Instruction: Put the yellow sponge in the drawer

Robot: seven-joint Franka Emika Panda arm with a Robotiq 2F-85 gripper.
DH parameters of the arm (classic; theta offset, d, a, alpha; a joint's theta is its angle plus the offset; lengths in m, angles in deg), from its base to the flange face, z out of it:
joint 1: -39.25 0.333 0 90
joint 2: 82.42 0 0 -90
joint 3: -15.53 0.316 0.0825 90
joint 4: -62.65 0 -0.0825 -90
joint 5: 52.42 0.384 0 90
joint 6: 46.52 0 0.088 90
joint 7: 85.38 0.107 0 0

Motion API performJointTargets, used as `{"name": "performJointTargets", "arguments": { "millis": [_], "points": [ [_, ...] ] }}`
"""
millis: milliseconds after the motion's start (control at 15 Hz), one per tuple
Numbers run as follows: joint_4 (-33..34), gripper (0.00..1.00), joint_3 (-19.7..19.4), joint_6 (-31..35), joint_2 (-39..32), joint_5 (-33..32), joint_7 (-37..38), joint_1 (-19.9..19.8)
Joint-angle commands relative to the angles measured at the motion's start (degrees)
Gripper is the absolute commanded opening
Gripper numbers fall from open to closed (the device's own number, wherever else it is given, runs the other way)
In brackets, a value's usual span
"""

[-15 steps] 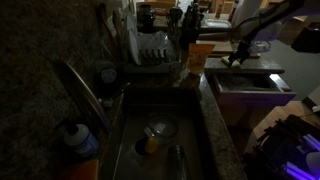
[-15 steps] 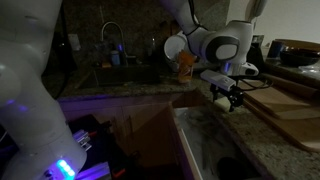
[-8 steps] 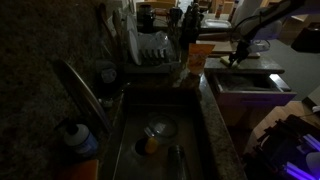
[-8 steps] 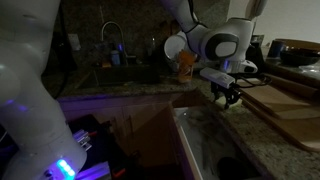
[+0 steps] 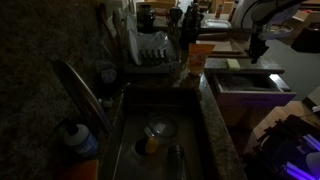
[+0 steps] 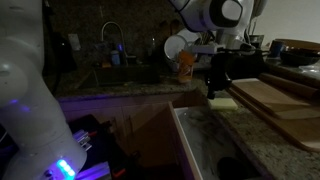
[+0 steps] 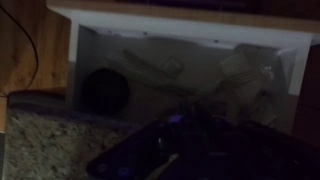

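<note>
The scene is very dark. A pale yellowish block, seemingly the yellow sponge (image 6: 226, 102), lies on the granite counter beside the wooden boards. My gripper (image 6: 212, 92) hangs straight down just left of and above it; it does not touch the block. The same gripper (image 5: 255, 55) stands behind the open white drawer (image 5: 245, 76). The drawer's rim (image 6: 185, 125) shows below the counter edge. In the wrist view the drawer (image 7: 180, 18) fills the top and my gripper (image 7: 190, 150) is a black mass whose jaws I cannot make out.
A sink (image 5: 128, 110) with a faucet (image 5: 85, 90) lies beside the drawer. A dish rack (image 5: 150, 50) and an orange container (image 5: 200, 55) stand behind. Wooden boards (image 6: 275, 100) cover the counter. A dark round thing (image 7: 103, 90) lies inside the drawer.
The arm has risen and the gripper has swung from a slant low over the counter to pointing straight down, shifting sideways along the counter.
</note>
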Motion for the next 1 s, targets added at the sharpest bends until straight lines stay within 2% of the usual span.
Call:
{"name": "performJointTargets", "arguments": {
  "millis": [0, 67, 133, 200, 267, 333, 600, 800, 933],
  "points": [
    [0.7, 0.0, -0.8, -15.2, 4.8, -2.2, 6.3, 0.3],
    [1.5, 0.0, -0.8, -19.4, 5.1, -1.9, 7.7, 0.0],
    [1.9, 0.26, -0.9, -21.7, 5.5, -1.3, 9.2, -0.3],
    [1.2, 0.02, -0.2, -17.7, 5.2, -1.3, 7.0, -0.3],
    [1.4, 0.08, -0.4, -19.7, 5.8, -1.3, 7.9, -0.4],
    [1.5, 0.4, -0.5, -20.4, 6.0, -1.3, 8.4, -0.5],
    [1.0, 0.67, -0.3, -13.9, 3.1, 3.2, 6.9, -1.4],
    [-1.2, 0.89, 0.6, -3.6, 2.5, 5.2, 2.2, -1.4],
    [-2.3, 0.99, 1.4, 4.5, 1.5, 5.2, -1.0, -1.0]
  ]
}}
